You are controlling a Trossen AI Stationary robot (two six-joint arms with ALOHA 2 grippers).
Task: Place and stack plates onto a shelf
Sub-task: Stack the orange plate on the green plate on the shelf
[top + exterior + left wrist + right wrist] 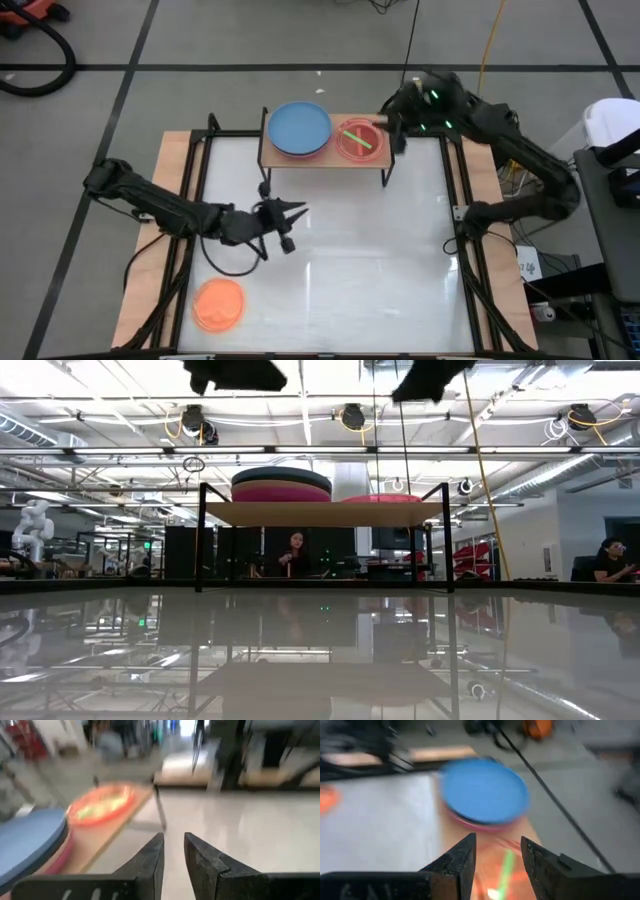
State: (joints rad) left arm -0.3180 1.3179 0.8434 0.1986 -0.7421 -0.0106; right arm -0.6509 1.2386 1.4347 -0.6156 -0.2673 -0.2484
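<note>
The shelf (325, 157) stands at the table's far edge. On its left half lies a stack of large plates, blue on top (299, 128) (485, 790) and magenta under it (281, 493). On its right half rests a small reddish-pink plate (358, 140) (101, 804) with a green streak across it. An orange plate (218, 304) lies flat near the table's near left corner. My right gripper (390, 127) (498, 845) hovers open over the small plate's right side, pointing toward the blue stack. My left gripper (293, 226) (173, 851) is open above the table's middle-left, holding nothing.
The white table (380, 250) lies bare between the shelf and the orange plate. The shelf's black legs (386, 178) stand on its far part. People sit in the room beyond the table (292, 555).
</note>
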